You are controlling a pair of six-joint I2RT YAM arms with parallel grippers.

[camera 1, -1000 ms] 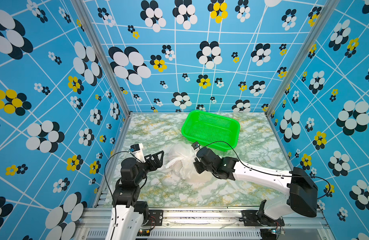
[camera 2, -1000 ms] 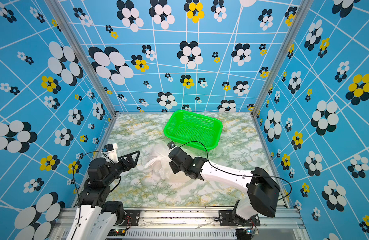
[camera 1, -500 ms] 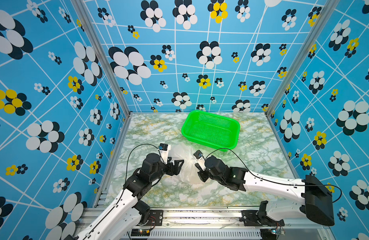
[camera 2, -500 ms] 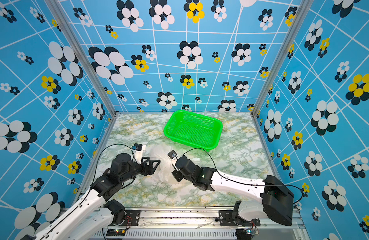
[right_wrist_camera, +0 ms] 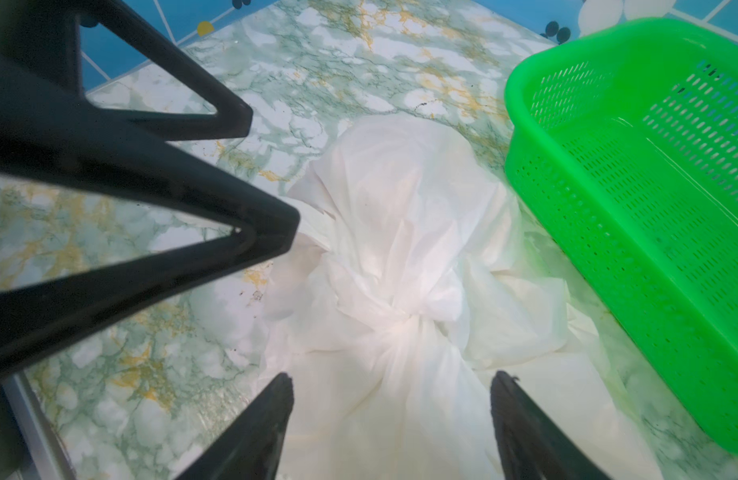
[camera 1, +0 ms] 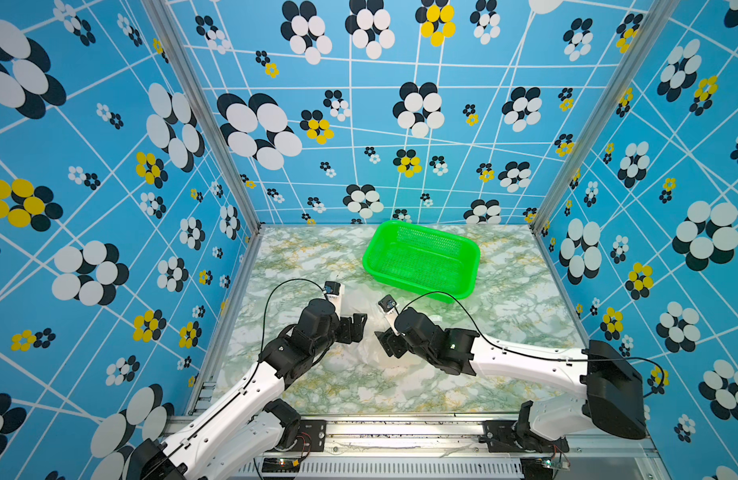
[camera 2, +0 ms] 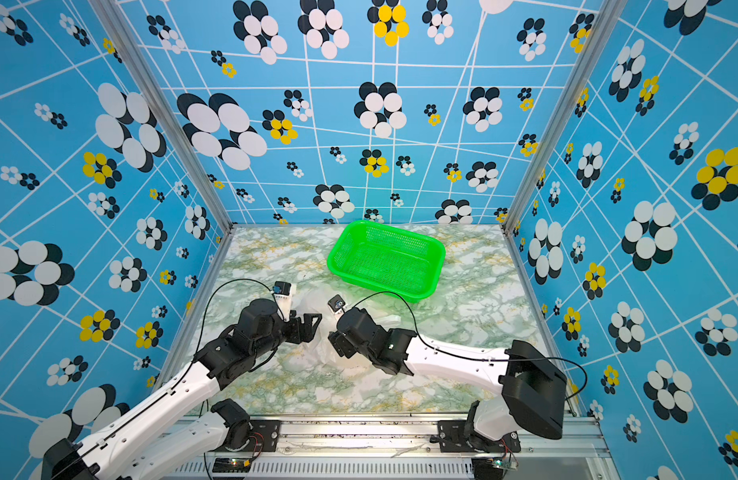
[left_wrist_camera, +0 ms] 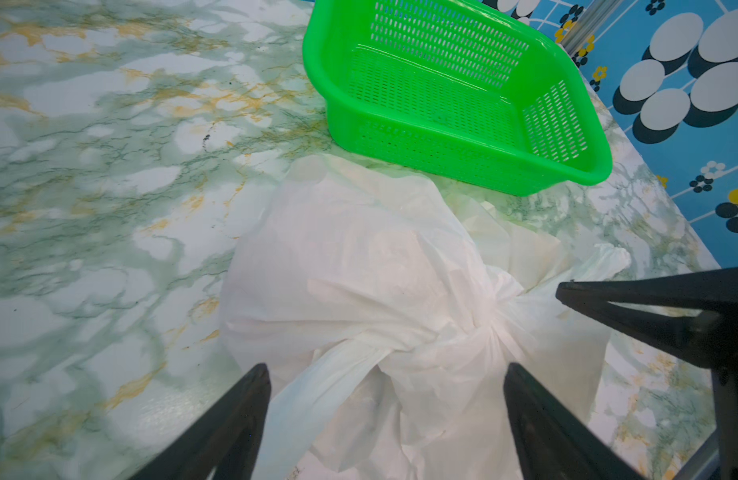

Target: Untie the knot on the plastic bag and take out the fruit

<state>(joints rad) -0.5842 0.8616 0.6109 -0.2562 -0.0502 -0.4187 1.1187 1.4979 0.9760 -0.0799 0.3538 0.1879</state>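
Nearest: left gripper (left_wrist_camera: 386, 370), jaws spread, empty, set either side of a handle tail of the plastic bag (left_wrist_camera: 359, 257). Right gripper (right_wrist_camera: 392, 377) faces it, jaws also spread, holding nothing, poised over the same bundle. Between them: the knot (left_wrist_camera: 490, 328), handles twisted tight, not undone. Bag slumped on marble table (camera 1: 504, 332), just beside the green basket (camera 1: 417, 283), which holds nothing. Fruit not visible; presumably inside the bag. Step, as judged: untying, between grasps. Next move likely needs each pincer to close on a separate handle end near the knot, then draw apart gently; thin film may slip or tear
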